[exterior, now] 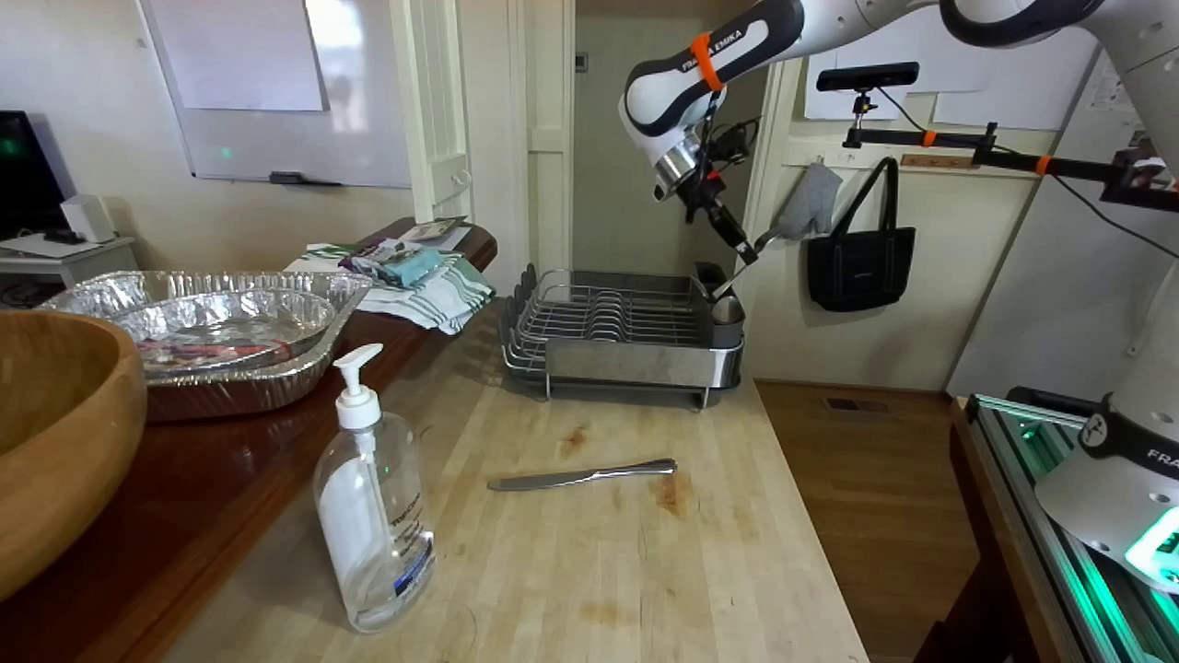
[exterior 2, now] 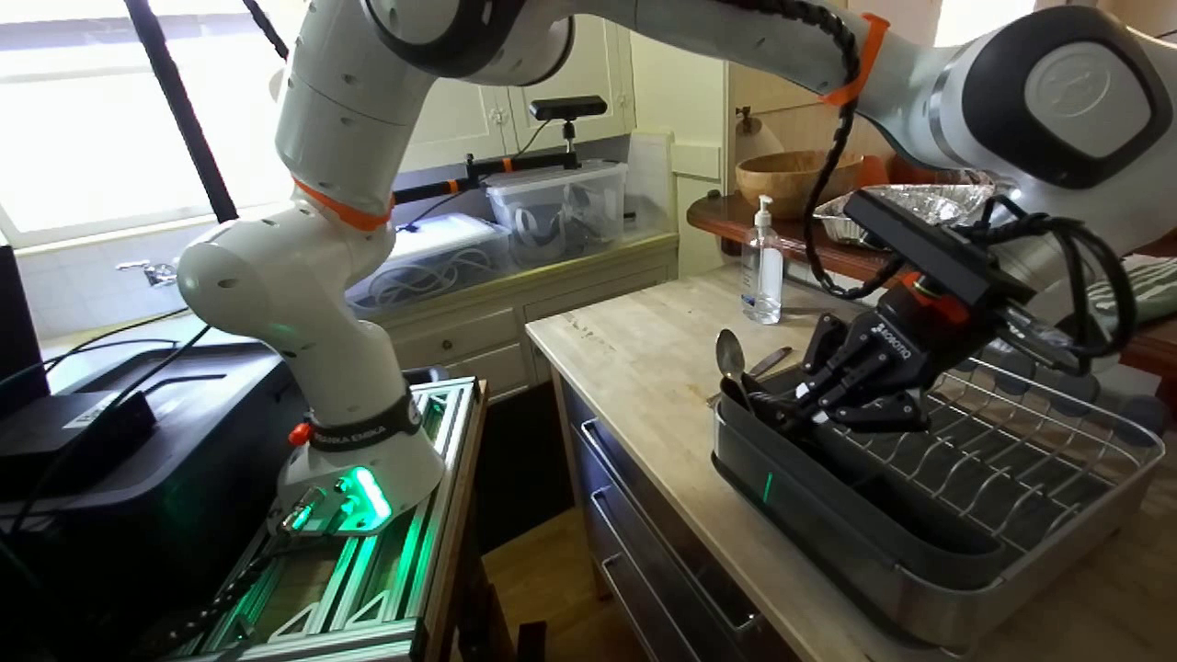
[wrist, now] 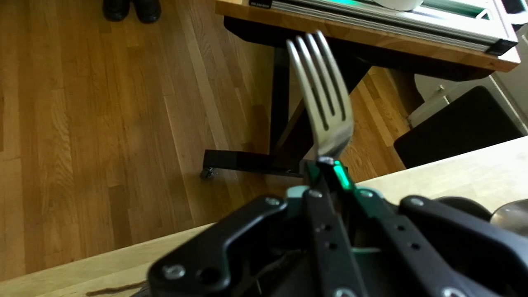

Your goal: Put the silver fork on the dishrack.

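Observation:
The silver fork (wrist: 324,95) is held tines up at its neck by my gripper (wrist: 326,169) in the wrist view. In an exterior view the fork (exterior: 765,239) is tilted, and its handle slants down from the fingertips to the utensil holder at the end of the dishrack (exterior: 636,364). How deep the handle reaches is hidden. The gripper (exterior 2: 807,405) is low over the holder's far end in an exterior view, with the dishrack (exterior 2: 965,602) beneath it. The fork is hard to make out there. The fingers are closed around the fork.
A spoon (exterior 2: 730,354) stands in the holder beside the gripper. It also shows in the wrist view (wrist: 511,217). A knife (exterior: 585,475) lies on the wooden counter. A soap pump bottle (exterior: 378,516), foil pan (exterior: 249,391) and wooden bowl (exterior: 64,442) stand farther off.

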Robot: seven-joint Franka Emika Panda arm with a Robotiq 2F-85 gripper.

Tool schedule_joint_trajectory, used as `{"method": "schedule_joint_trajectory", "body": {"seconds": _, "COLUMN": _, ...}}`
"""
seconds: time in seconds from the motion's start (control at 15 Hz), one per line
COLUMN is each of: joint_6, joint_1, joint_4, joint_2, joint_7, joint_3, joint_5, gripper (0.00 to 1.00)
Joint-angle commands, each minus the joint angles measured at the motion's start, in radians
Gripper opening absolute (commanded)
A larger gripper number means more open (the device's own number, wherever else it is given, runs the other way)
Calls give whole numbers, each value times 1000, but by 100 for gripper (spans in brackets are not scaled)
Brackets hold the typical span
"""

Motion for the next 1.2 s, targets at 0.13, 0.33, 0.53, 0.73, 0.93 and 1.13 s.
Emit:
{"method": "schedule_joint_trajectory", "body": {"seconds": 0.13, "joint_6": -62, "joint_1": -5, "joint_4": 88, "joint_2": 66, "joint_7": 32, "joint_3": 20, "joint_5": -22, "gripper": 2}}
{"method": "schedule_joint_trajectory", "body": {"seconds": 0.33, "joint_6": -71, "joint_1": -3, "joint_4": 109, "joint_2": 79, "joint_7": 44, "joint_3": 23, "joint_5": -24, "gripper": 2}}
{"method": "schedule_joint_trajectory", "body": {"seconds": 0.53, "joint_6": -88, "joint_1": -3, "joint_4": 135, "joint_2": 97, "joint_7": 55, "joint_3": 24, "joint_5": -21, "gripper": 2}}
{"method": "schedule_joint_trajectory", "body": {"seconds": 0.73, "joint_6": -104, "joint_1": -1, "joint_4": 159, "joint_2": 112, "joint_7": 65, "joint_3": 26, "joint_5": -22, "gripper": 2}}
{"method": "schedule_joint_trajectory", "body": {"seconds": 0.93, "joint_6": -117, "joint_1": 1, "joint_4": 181, "joint_2": 124, "joint_7": 72, "joint_3": 28, "joint_5": -22, "gripper": 2}}
{"method": "schedule_joint_trajectory", "body": {"seconds": 1.13, "joint_6": -133, "joint_1": 3, "joint_4": 208, "joint_2": 142, "joint_7": 84, "joint_3": 29, "joint_5": -21, "gripper": 2}}
